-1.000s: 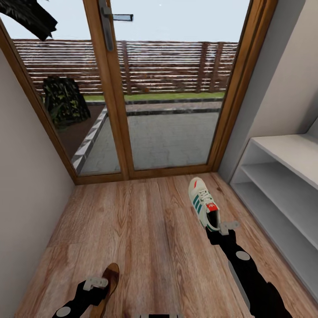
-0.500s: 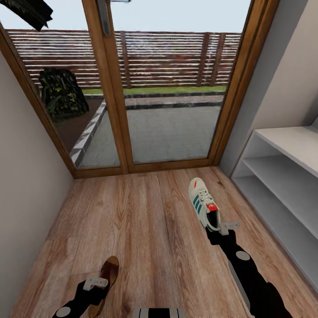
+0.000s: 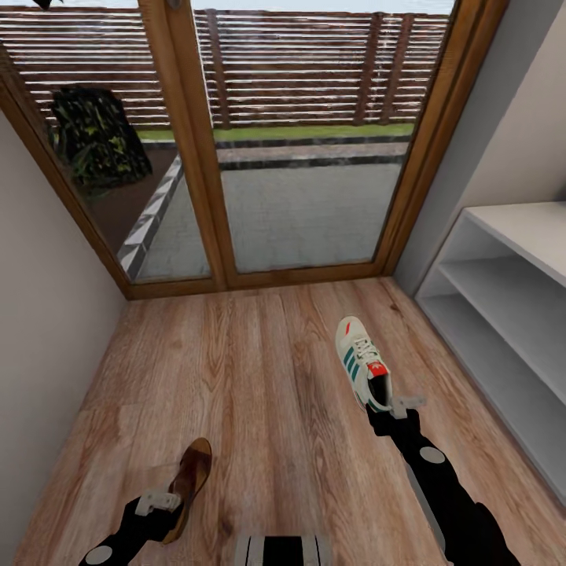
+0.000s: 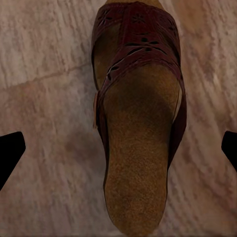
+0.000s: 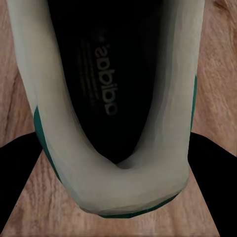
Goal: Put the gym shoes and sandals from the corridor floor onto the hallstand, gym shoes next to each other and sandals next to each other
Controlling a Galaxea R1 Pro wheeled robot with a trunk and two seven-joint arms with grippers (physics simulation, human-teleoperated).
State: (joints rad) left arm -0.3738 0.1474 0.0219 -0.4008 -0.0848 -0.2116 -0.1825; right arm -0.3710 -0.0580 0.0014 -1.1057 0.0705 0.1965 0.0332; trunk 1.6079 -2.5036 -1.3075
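Observation:
A cream-white gym shoe [image 3: 360,360] with green stripes hangs heel-first in my right gripper [image 3: 397,406], just above the corridor floor [image 3: 259,377]. In the right wrist view the black fingers [image 5: 19,170] press both sides of the gym shoe's heel [image 5: 113,98]. A brown sandal [image 3: 191,476] lies flat on the floor at the lower left. My left gripper [image 3: 157,501] hovers over its heel end, open. In the left wrist view the sandal [image 4: 138,128] lies between the wide-spread fingertips [image 4: 10,153], untouched. The pale-grey hallstand [image 3: 503,314] stands along the right wall, with nothing on the shelves that show.
A wood-framed glass door [image 3: 299,157] closes off the far end of the corridor. A plain wall [image 3: 39,314] runs along the left. Bare planks lie between the two shoes and in front of the hallstand.
The camera has shifted, so door and floor slid up the picture. The gym shoe kept its place in the right gripper. The left gripper sits nearer the sandal's heel.

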